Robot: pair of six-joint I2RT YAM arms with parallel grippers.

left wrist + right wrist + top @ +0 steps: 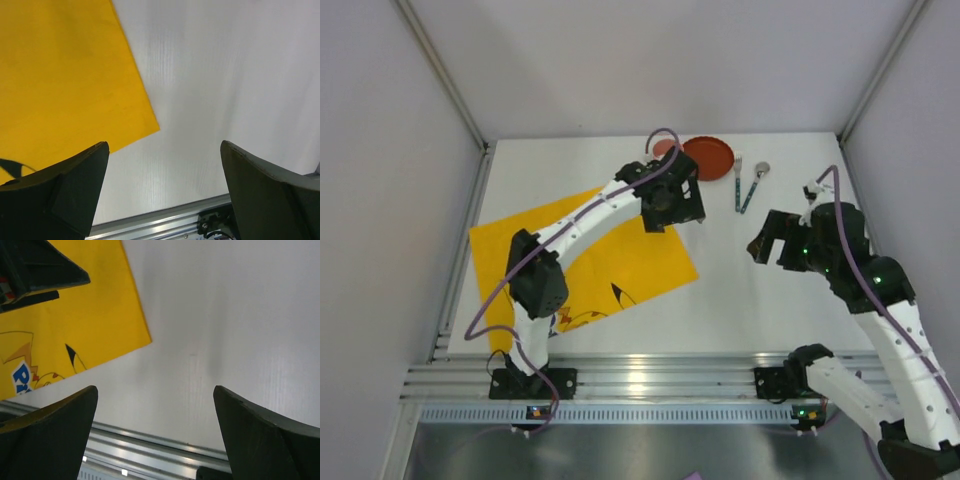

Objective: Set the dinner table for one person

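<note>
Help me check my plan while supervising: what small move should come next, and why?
Probably reach the left pincer toward the red plate: the pincer stands open and empty, and the plate sits at the far edge of the table, off the yellow mat, closest to that arm.

Counted: one white bench (760,300). One yellow cartoon-print mat (630,260). One red plate (710,158). One smaller reddish round piece (663,148), partly hidden. One fork (738,188). One spoon (756,182). Two end effectors: left end effector (163,145), right end effector (155,388).
</note>
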